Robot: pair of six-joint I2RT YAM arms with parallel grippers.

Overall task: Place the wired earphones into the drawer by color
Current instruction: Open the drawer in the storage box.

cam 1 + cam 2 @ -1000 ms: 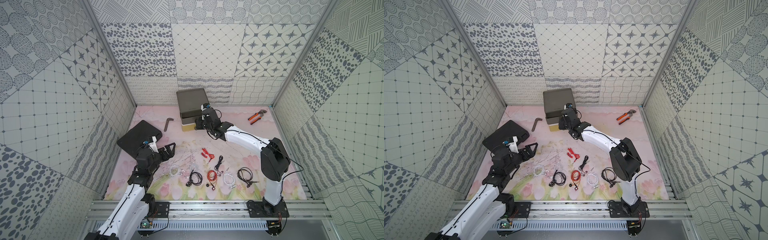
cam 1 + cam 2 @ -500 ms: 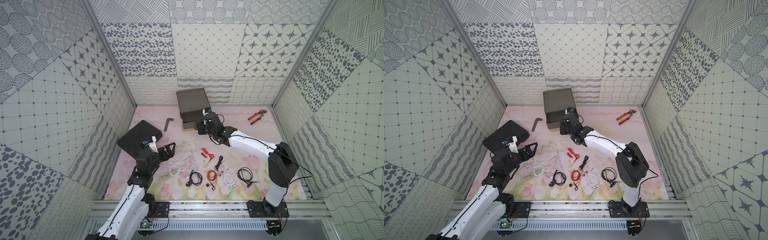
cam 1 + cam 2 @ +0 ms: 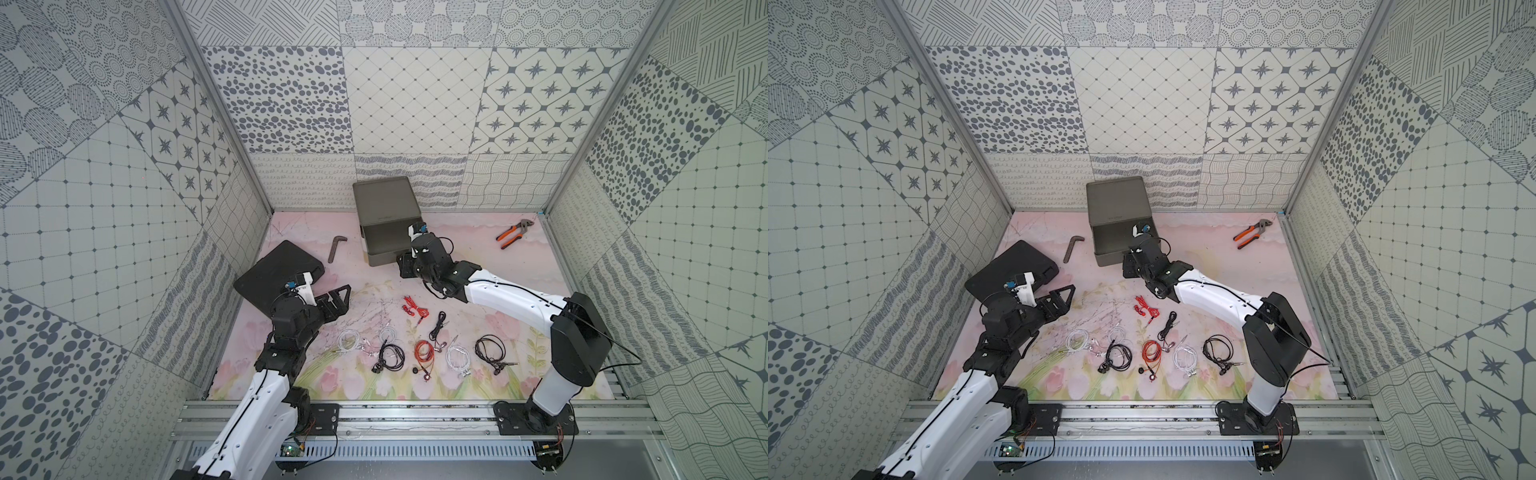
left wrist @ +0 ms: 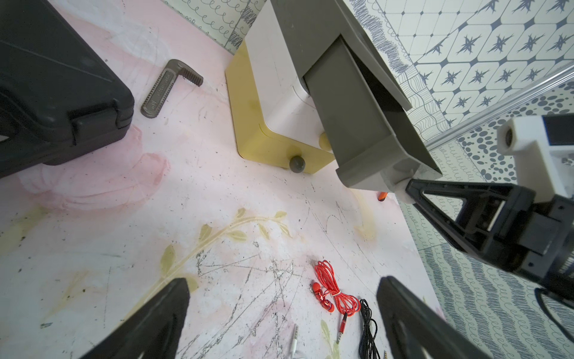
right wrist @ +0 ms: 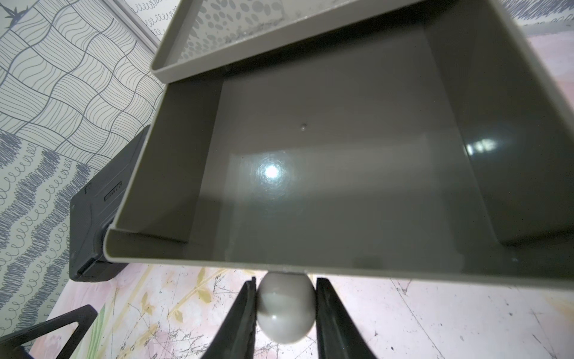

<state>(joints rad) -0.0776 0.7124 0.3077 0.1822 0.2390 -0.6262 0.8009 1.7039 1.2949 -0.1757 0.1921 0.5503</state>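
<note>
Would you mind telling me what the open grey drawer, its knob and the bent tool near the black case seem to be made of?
The grey drawer: probably moulded plastic, glossy; a bright glare reflects off its floor. Its knob: likely the same plastic, smooth with a soft sheen. The bent tool: seemingly cast metal, dull grey, with ridged teeth.

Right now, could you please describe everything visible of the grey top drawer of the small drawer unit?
The grey top drawer is a glossy, plastic-looking tray with plain walls and a rounded front lip. It stands pulled far out of the three-tier drawer unit, overhanging the white and mustard-yellow tiers, roughly level. It is empty; only glare shows inside. The right arm's black fingers are shut on the pale grey ball knob on its front, one each side.
</note>
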